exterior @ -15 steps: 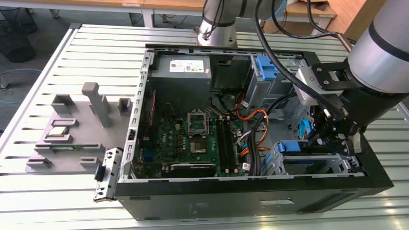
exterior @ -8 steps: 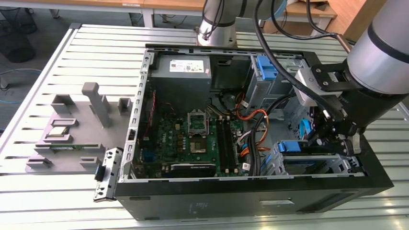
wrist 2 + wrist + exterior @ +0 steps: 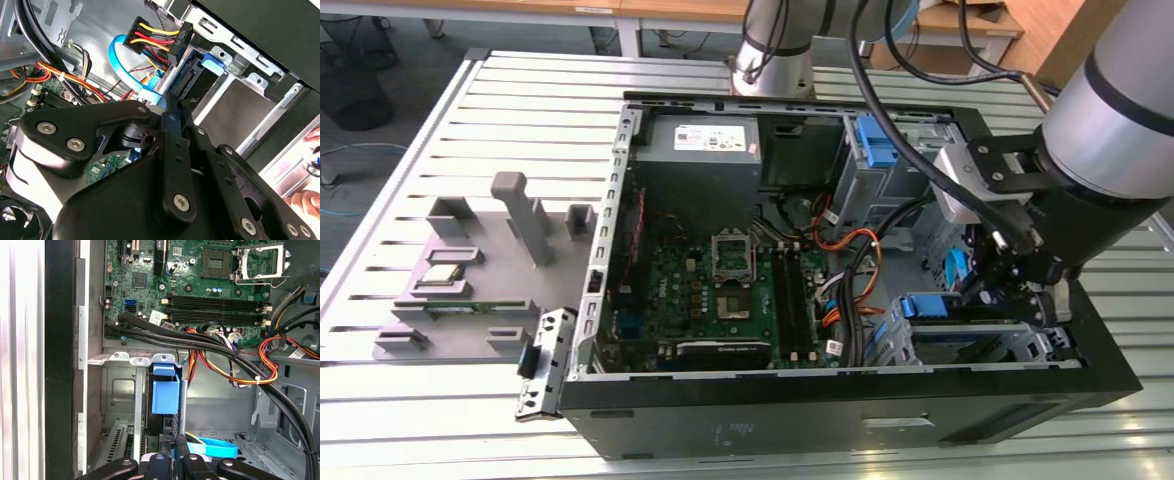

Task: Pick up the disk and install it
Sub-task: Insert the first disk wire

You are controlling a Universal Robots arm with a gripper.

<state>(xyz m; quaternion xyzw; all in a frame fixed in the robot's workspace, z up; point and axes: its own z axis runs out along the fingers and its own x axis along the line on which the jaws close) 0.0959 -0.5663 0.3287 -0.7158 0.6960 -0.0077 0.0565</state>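
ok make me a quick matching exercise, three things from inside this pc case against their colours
Things:
1. flat data cable
2. gripper
3. drive cage

Colours:
A. grey metal
B. light blue
C. black

Pairs: 1-B, 2-C, 3-A

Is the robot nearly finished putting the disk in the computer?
Nearly, it seems. Picked up already: the silver hard drive in its blue plastic carrier stands inside the grey metal drive cage. In hand: the black gripper is right at its end. Left: whether it is fully seated I cannot tell.
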